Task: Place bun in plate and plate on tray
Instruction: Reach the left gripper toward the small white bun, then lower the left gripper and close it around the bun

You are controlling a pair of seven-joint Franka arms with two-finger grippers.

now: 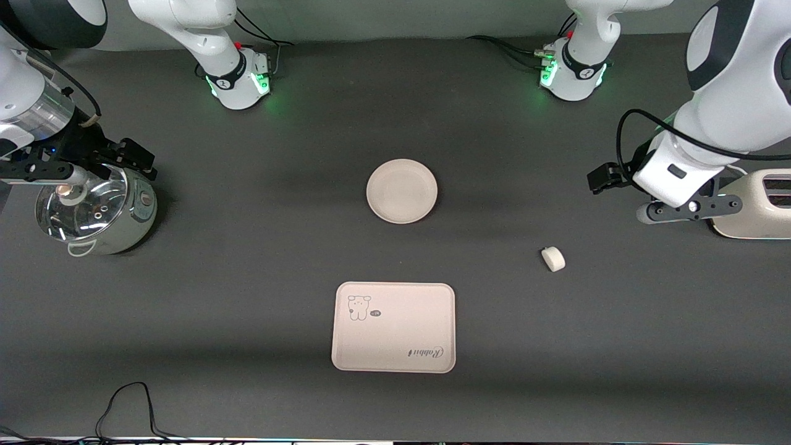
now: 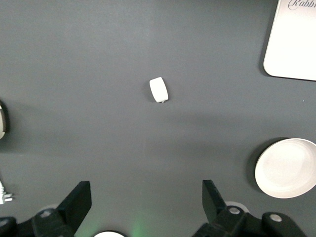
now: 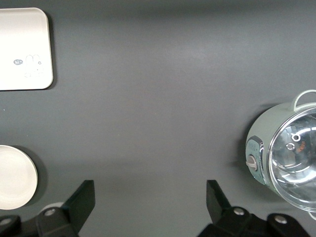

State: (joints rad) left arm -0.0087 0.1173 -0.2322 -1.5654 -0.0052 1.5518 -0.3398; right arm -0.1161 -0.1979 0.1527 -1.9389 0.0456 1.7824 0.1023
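The small white bun [image 1: 553,259] lies on the dark table, toward the left arm's end. The round cream plate [image 1: 401,191] sits empty mid-table. The cream-pink tray [image 1: 401,334], with its animal drawing and "Rabbit" lettering, lies nearer the front camera than the plate and is empty. My left gripper [image 1: 689,209] hovers open and empty beside the toaster, apart from the bun. The left wrist view shows the gripper [image 2: 146,197], bun [image 2: 159,90], plate [image 2: 286,168] and tray [image 2: 294,44]. My right gripper [image 1: 68,179] hangs open and empty over the pot. The right wrist view shows the gripper [image 3: 150,197], tray [image 3: 22,49] and plate [image 3: 15,177].
A pale green pot with a glass lid [image 1: 93,213] stands at the right arm's end; it also shows in the right wrist view [image 3: 291,153]. A cream toaster [image 1: 754,207] stands at the left arm's end. A black cable [image 1: 130,408] lies at the table's front edge.
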